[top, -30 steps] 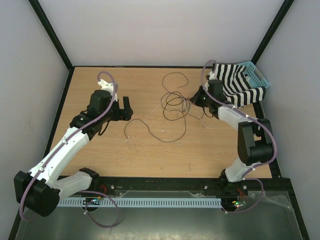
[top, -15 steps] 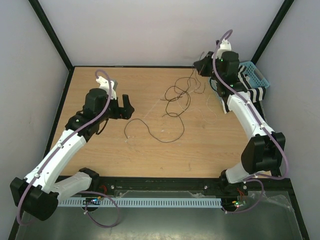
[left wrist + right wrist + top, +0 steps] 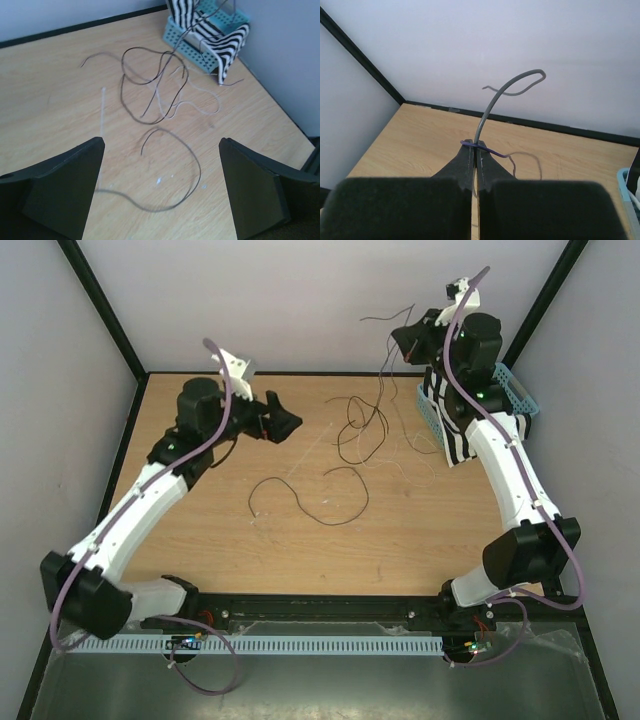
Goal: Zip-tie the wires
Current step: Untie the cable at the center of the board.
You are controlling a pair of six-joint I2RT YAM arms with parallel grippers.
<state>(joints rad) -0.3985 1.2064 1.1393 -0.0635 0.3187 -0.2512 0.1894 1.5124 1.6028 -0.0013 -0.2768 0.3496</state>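
Right gripper (image 3: 405, 340): being held high at the far right, near the back wall, its fingers being pressed together on a strand of the wires (image 3: 357, 427).
Grip, close up: in the right wrist view the two fingertips are being kept shut with only a hairline gap, and a grey strand is being pinched there, its free end curling up above the tips; a thin purple thread is being seen lying across the tips.
Left gripper (image 3: 285, 423): being held above the far left of the table (image 3: 200, 540), fingers spread wide apart, nothing being gripped between them.
Wires, upper part: a few strands are being held up off the table, hanging from the right gripper down to the tangle.
Wires, lower part: loose dark loops are being left lying on the wood at the middle, with one long curl nearer the arms' bases.
Zip tie (image 3: 102, 110): being seen as a pale straight strip lying flat on the table, just left of the loops in the left wrist view, touched by neither gripper.
Basket (image 3: 520, 390): a blue basket is being seen in the far right corner, tilted, a striped cloth (image 3: 455, 430) hanging out over its edge.
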